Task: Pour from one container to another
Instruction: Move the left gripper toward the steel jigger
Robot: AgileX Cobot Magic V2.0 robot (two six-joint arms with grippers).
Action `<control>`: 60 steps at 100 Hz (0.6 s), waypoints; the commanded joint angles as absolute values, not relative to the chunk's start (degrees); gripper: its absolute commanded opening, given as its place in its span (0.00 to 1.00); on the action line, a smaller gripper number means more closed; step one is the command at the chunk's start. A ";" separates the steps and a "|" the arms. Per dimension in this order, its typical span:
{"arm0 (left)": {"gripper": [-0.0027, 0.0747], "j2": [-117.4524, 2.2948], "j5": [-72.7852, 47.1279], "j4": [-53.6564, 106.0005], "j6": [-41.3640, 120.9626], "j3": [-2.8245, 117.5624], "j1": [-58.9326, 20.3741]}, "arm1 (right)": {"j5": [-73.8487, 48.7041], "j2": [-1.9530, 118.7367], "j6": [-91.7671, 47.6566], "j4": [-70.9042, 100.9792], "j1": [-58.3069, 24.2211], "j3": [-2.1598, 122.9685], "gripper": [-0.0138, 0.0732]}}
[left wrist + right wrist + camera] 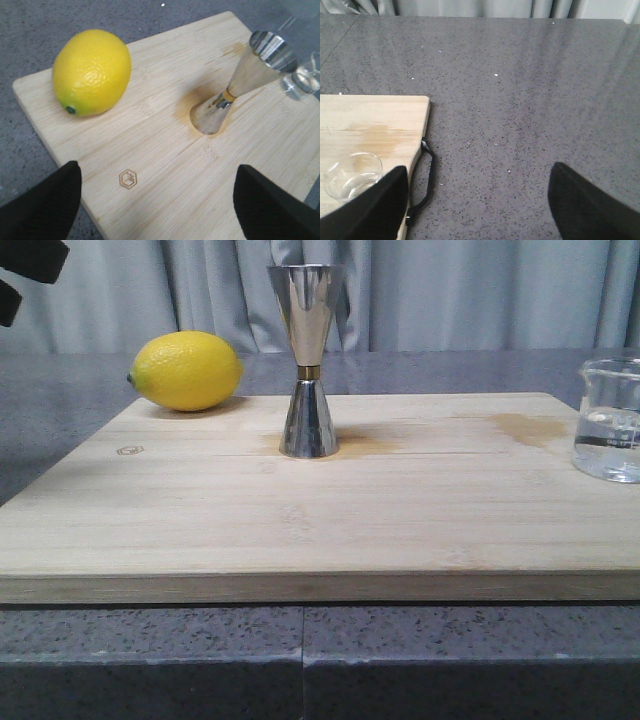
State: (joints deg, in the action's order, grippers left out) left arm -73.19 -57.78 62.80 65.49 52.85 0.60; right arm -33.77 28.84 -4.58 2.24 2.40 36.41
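A steel jigger (307, 360) stands upright at the middle of the wooden board (200, 520); the left wrist view shows the same jigger (240, 82). At the board's right edge sits a glass beaker (608, 420) holding clear liquid, and the right wrist view catches that beaker (351, 175) from above. My left gripper (157, 200) hangs open over the board's near-left part, nothing between its fingers. My right gripper (477, 200) is open over the grey counter, right of the board and beaker. Only a dark piece of the left arm (25, 270) reaches the front view.
A yellow lemon (186, 370) lies at the board's back left, also seen as a lemon (91, 71) by the left wrist. A black strap loop (427, 175) hangs off the board's right end. Grey speckled counter (530, 100) surrounds the board; curtains behind.
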 commanded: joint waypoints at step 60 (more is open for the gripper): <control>0.73 -82.39 -72.69 84.88 99.29 54.72 2.58 | -30.57 29.58 -4.93 2.05 2.61 38.50 0.76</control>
